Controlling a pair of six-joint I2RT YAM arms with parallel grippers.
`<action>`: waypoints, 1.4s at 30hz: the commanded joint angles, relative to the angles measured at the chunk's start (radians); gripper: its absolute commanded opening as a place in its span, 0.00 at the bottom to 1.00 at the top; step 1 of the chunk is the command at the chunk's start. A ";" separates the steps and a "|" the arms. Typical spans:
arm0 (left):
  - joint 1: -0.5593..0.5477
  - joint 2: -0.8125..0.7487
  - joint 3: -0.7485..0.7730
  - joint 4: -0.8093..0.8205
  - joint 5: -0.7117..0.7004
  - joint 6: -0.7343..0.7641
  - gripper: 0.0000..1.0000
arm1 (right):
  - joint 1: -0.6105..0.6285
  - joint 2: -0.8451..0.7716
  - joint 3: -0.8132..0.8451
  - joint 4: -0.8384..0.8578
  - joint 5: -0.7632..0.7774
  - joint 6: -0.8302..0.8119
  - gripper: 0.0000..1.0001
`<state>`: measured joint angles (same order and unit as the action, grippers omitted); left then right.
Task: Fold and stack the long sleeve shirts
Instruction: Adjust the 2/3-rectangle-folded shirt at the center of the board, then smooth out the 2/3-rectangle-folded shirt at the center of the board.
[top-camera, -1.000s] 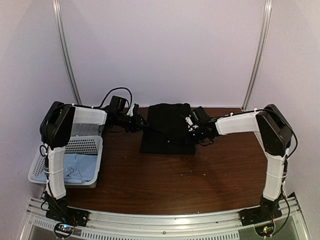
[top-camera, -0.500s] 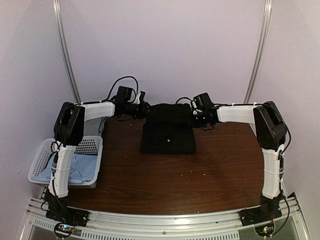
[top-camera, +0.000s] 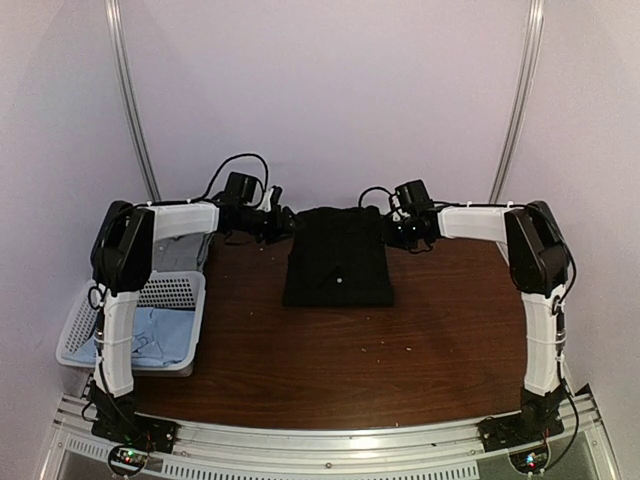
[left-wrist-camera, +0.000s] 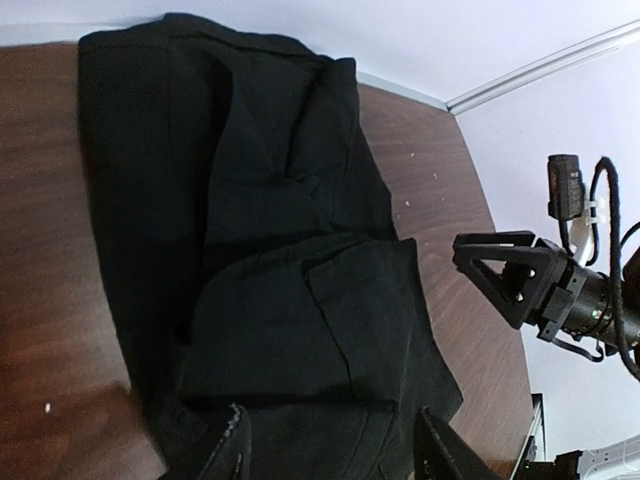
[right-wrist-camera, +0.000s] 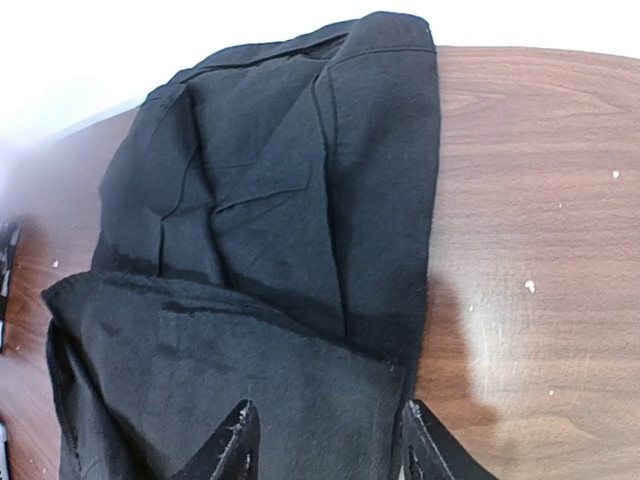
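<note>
Nearest, on the left, a white basket (top-camera: 165, 292) is being used to hold a light blue shirt (top-camera: 150, 335), which is being left bunched up inside. Just behind it, a greyish shirt (top-camera: 180, 255) is being partly hidden under the left arm.

In the middle of the brown table (top-camera: 330, 360), the black shirt (top-camera: 338, 262) is being kept flat in a neat block. A tiny white mark (top-camera: 341, 281) is being shown near its middle. In the wrist views the shirt is being seen in layers. One flap is being laid over another, and soft creases are being shown in the cloth.

At the far end of the black shirt, the left gripper (left-wrist-camera: 335, 455) is being held at the left corner and the right gripper (right-wrist-camera: 325, 445) at the right corner. Both are being kept with the jaws apart over the edge of the cloth, and nothing is being pinched between them.

The shirt is being judged to be light, soft and floppy. It is likely to sag and fall open if only one layer is being lifted. It is best being taken by two corners at once, with all the layers being pinched together at the edge.
</note>
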<state>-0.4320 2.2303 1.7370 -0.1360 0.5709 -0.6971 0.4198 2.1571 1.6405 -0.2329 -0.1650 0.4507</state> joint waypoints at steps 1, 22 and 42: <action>0.009 -0.137 -0.131 0.007 -0.043 0.043 0.55 | 0.015 -0.111 -0.085 0.032 -0.033 -0.018 0.49; -0.177 -0.119 -0.371 0.116 -0.103 -0.141 0.54 | 0.076 -0.316 -0.323 0.086 -0.080 0.008 0.51; -0.183 -0.044 -0.293 0.203 -0.194 -0.224 0.44 | 0.079 -0.381 -0.372 0.098 -0.085 0.023 0.51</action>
<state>-0.6125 2.1479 1.3937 -0.0177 0.4000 -0.9085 0.4934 1.8320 1.2827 -0.1558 -0.2470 0.4660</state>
